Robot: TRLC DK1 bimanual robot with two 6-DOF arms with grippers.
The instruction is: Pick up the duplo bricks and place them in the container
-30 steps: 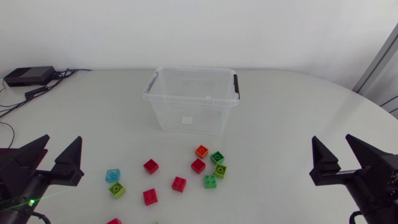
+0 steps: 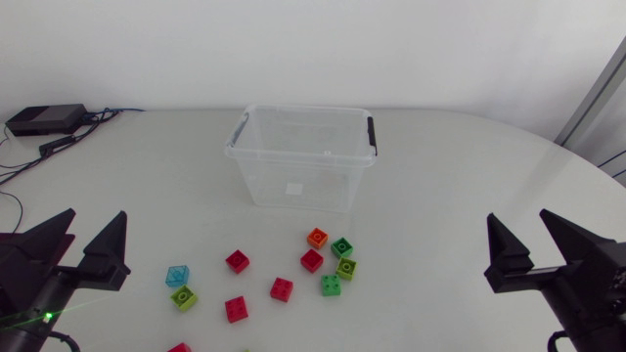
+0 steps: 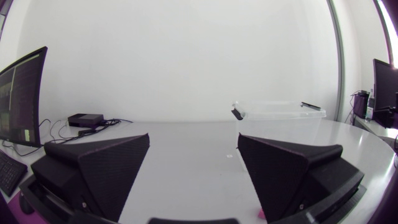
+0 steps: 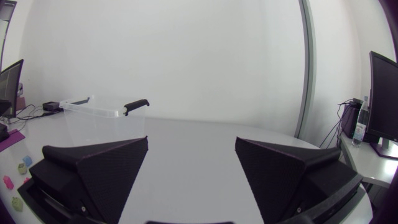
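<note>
**White counter: bricks loose in front of the container, both grippers open**

White counter [image 2: 469, 176] with a black box [image 2: 44, 119] and cables at the far left corner. The clear container [image 2: 301, 161] with black handle clips stands upright mid-counter, toward the far side. All visible duplo bricks lie on the counter on its near side, between the two arms.

- Cluster closest to the container: orange brick [image 2: 317, 238], dark green brick [image 2: 341, 247] just beside it, then a red brick [image 2: 311, 260], olive brick [image 2: 345, 269] and green brick [image 2: 332, 286].
- Further left: four more red ones, scattered and apart from each other.
- The light blue brick [image 2: 177, 276] and lime brick [image 2: 183, 298] lie just beside each other.

Left gripper [image 2: 97, 215]: low at the head view's left, fingers spread wide, nothing between them. The light blue and lime bricks are the nearest to it, near its inner finger but not touching.

Right gripper [image 2: 516, 217]: low at the right, also wide open and holding nothing. The cluster lies well apart from it, toward the middle.

In both wrist views the container sits ahead of the gripper. It is off toward the right finger for the left arm and toward the left finger for the right arm.
</note>
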